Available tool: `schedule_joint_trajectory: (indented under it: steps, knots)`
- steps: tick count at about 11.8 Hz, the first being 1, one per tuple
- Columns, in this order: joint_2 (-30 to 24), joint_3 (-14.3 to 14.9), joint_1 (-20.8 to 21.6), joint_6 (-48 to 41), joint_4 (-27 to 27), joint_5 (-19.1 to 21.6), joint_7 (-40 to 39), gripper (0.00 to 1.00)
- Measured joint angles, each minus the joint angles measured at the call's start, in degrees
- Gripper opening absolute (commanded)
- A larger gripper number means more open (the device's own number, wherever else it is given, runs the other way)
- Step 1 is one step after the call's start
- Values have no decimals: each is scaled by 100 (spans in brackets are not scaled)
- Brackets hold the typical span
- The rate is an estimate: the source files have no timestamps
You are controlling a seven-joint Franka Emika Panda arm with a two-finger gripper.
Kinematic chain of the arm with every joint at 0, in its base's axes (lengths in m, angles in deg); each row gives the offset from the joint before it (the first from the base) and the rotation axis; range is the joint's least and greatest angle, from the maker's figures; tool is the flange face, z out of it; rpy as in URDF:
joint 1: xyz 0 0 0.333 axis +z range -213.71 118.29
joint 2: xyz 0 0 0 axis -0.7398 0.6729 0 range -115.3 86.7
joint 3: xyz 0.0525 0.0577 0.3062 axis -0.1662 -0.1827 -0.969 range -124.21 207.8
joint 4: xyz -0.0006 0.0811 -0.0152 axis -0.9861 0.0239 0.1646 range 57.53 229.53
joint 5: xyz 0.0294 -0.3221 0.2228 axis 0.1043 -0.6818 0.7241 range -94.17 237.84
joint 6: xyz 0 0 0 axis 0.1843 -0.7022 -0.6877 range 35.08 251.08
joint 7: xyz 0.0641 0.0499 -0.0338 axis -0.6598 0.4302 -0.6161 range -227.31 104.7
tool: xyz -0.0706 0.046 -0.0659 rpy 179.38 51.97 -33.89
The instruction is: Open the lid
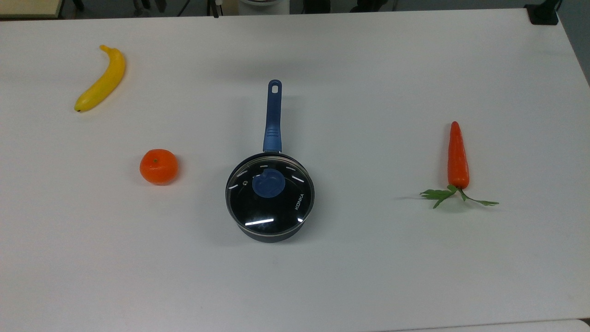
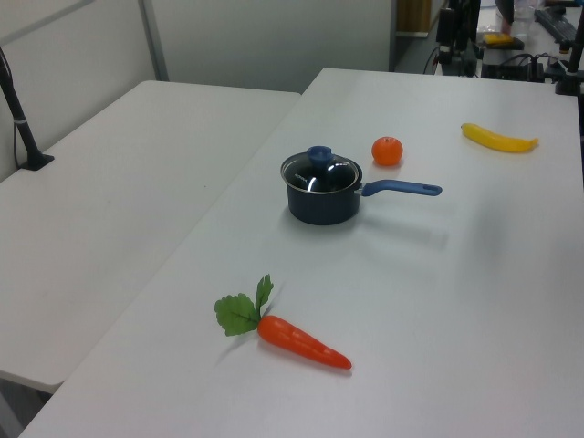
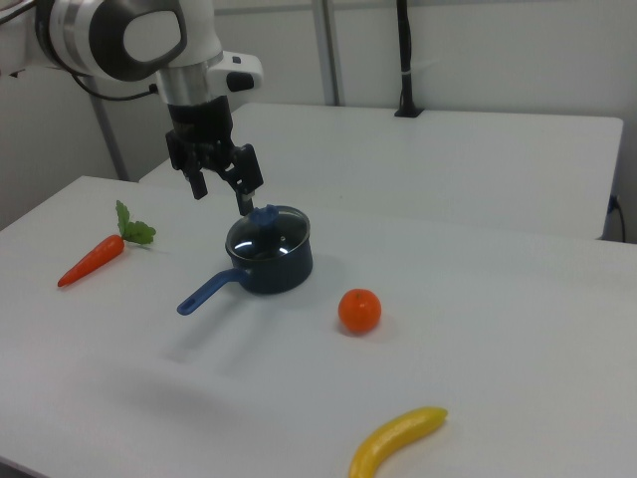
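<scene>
I can read one piece of text: the white word "KONKA" printed on the glass of the lid, near the rim on the top view's right, running along the curve so the letters read sideways. In the left view and the right view the print on the lid is too small for me to read. I see no other readable labels or numbers.

Lighting is bright, even and overhead in all three views. The white table shows soft, faint shadows beside each item. The glass lid carries sharp white glare streaks. Focus is adequate; the top view looks slightly hazy, with a cool tint.
</scene>
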Motion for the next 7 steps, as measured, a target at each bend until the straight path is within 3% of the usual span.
schedule_joint_trajectory:
  steps: [3,7]
  knots:
    - [1,21,-3,0,0,19,0,100]
    - [25,124,-5,0,0,395,0,100]
